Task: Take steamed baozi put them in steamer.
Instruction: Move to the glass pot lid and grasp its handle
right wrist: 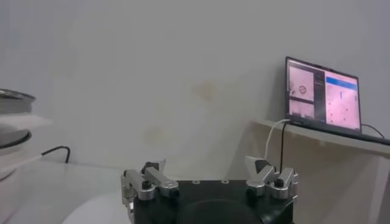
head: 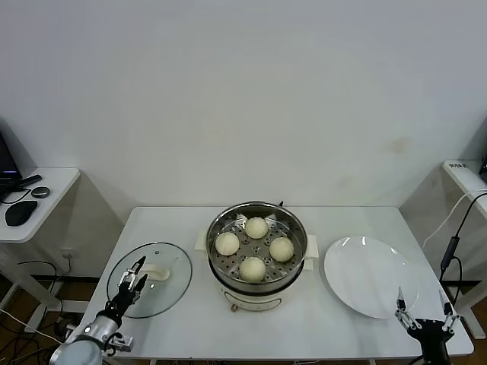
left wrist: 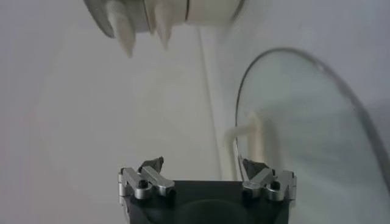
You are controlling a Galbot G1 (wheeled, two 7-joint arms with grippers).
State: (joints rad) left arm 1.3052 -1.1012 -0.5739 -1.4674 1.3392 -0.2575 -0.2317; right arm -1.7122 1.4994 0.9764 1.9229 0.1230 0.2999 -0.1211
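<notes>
Several cream-white steamed baozi lie on the perforated floor of the steel steamer, which stands on its cream base at the table's middle. My left gripper hangs open and empty at the front left, over the middle of the glass lid. In the left wrist view that gripper faces the lid and its white handle. My right gripper stands open and empty at the front right, by the near rim of the white plate. The right wrist view shows that gripper holding nothing.
The white plate is bare. A side table with a mouse stands far left; another shelf with a laptop and cables stands at the right. The white table's front edge runs behind both grippers.
</notes>
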